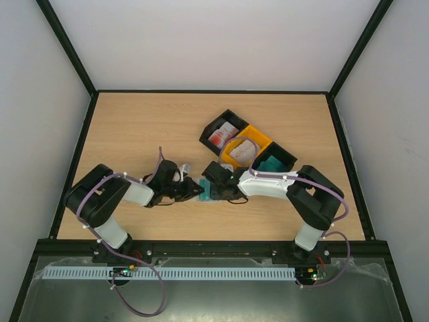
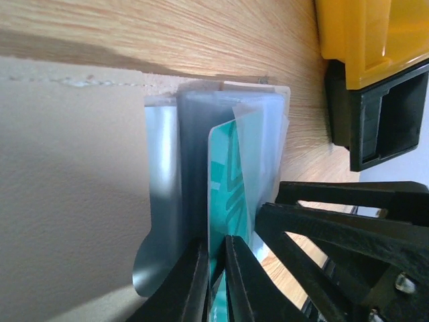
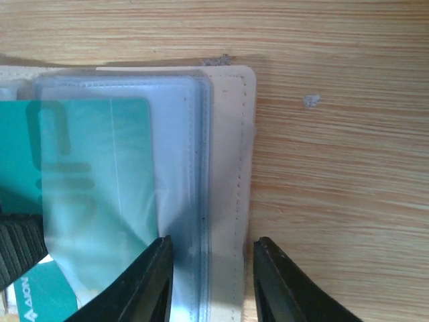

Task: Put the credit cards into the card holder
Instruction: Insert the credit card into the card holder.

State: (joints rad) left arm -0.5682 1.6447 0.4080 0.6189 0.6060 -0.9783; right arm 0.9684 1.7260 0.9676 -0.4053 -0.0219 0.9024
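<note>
Thin teal plastic credit card (image 2: 228, 181) between slightly open left gripper (image 2: 216, 285) fingers, far end partly under clear plastic sleeves (image 3: 181, 134) of flat beige stitched card holder (image 3: 231, 168). Holder lies open on light wooden table (image 1: 134, 127), just toward 6 o'clock from centre. At holder's stitched edge, right gripper (image 3: 213, 245) fingers spread, straddling it (contact unclear). Card print: white letters, roughly "AION", cut off by frame. Orange plastic bin (image 2: 362, 33) and black plastic bin (image 2: 382, 121) at 1 o'clock from holder.
</note>
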